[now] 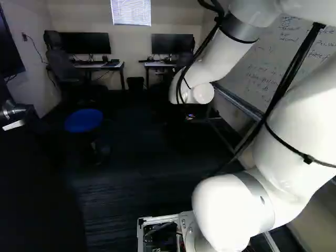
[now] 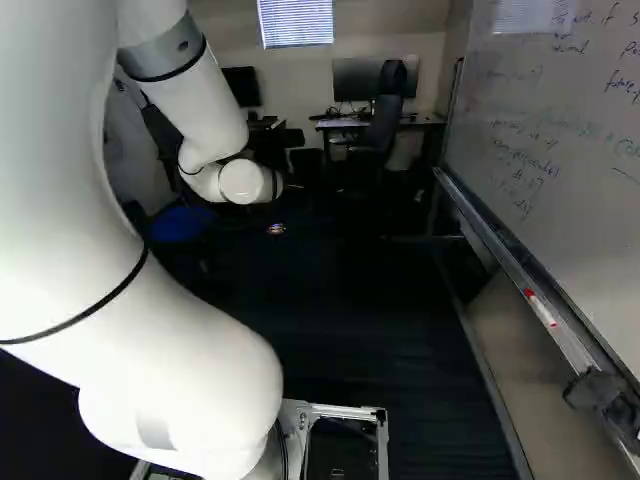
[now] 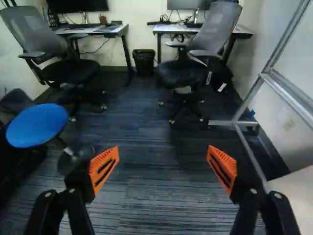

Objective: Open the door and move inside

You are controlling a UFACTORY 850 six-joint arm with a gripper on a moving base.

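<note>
Beyond the arm's wrist in the left base view, my gripper (image 1: 195, 112) is a dark shape, mostly lost against the floor. Its two orange pads stand wide apart in the wrist view, where the gripper (image 3: 163, 155) is open with only carpet visible between them. A dark panel (image 1: 37, 184), apparently the door, fills the lower left of the left base view. At its upper part a metal handle (image 1: 14, 111) shows, well to the left of the gripper. The wrist view shows no door handle.
A blue stool (image 3: 37, 125) stands left of the arm's wrist in the left base view. Ahead are office chairs (image 3: 183, 71), desks (image 3: 93, 30) and a bin (image 3: 144, 62). A whiteboard (image 2: 560, 150) with a metal frame and tray runs along the right.
</note>
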